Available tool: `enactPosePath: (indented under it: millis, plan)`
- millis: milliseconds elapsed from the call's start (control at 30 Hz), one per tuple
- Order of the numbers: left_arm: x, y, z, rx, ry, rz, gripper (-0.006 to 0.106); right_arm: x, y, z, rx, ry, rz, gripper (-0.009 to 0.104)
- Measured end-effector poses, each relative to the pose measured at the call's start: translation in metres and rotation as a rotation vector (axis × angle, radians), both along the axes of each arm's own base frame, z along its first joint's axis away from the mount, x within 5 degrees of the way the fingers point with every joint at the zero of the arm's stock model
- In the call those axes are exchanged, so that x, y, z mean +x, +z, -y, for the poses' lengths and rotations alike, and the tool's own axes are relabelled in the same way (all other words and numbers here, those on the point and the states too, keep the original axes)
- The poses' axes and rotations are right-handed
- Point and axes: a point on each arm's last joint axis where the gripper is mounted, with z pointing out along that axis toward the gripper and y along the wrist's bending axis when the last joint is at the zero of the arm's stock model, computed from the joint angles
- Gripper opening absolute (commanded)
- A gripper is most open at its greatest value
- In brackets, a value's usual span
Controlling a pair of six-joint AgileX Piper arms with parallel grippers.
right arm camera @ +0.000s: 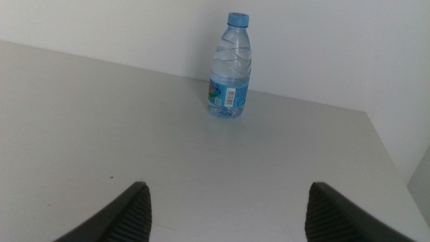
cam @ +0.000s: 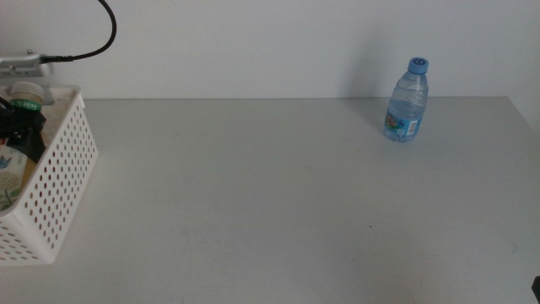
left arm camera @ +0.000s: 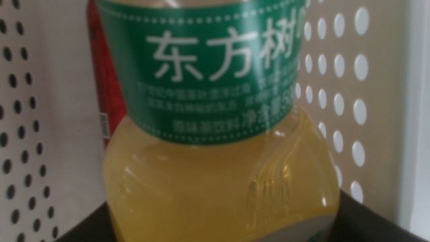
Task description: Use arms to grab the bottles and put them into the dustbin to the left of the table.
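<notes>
My left gripper (left arm camera: 222,225) is down inside the white perforated dustbin (cam: 59,177) at the table's left end, shut on the yellow tea bottle (left arm camera: 215,168) with the green label. In the middle view only its dark body (cam: 24,131) shows above the bin's rim, with the bottle's cap (cam: 25,100) over it. A red soda can (left arm camera: 102,87) stands behind the tea bottle inside the bin. The clear blue-capped water bottle (cam: 407,101) stands upright on the table's right half. My right gripper (right arm camera: 228,208) is open, low and well short of that bottle (right arm camera: 230,67).
The light-grey table (cam: 270,194) ends at a white wall just behind the water bottle. The table's right edge (right arm camera: 393,161) lies well to the right of that bottle. A black cable (cam: 101,34) loops above the dustbin. The bin's holed walls (left arm camera: 336,87) close in around the left gripper.
</notes>
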Motion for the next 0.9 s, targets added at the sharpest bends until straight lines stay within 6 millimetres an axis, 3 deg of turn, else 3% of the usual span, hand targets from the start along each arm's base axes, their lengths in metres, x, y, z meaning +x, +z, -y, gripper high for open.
enactPosePath:
  millis: [233,333,500,700,900]
  plan:
    - [0.003,-0.008,0.002,-0.029,-0.01,0.0,0.077,0.0,0.0,0.0,0.0,0.0,0.0,0.058]
    - [0.003,-0.007,0.002,-0.035,-0.011,-0.006,0.094,0.0,0.0,0.0,0.0,0.0,0.0,0.058]
    - [-0.005,0.012,0.005,-0.032,-0.009,0.032,0.094,0.0,0.0,0.0,0.0,0.0,0.0,0.058]
    - [-0.027,0.066,0.018,-0.064,0.014,0.194,0.094,0.0,0.0,0.0,0.0,0.0,0.0,0.058]
    - [-0.059,0.124,0.058,-0.116,-0.149,0.397,0.094,0.0,0.0,0.0,0.0,0.0,0.0,0.058]
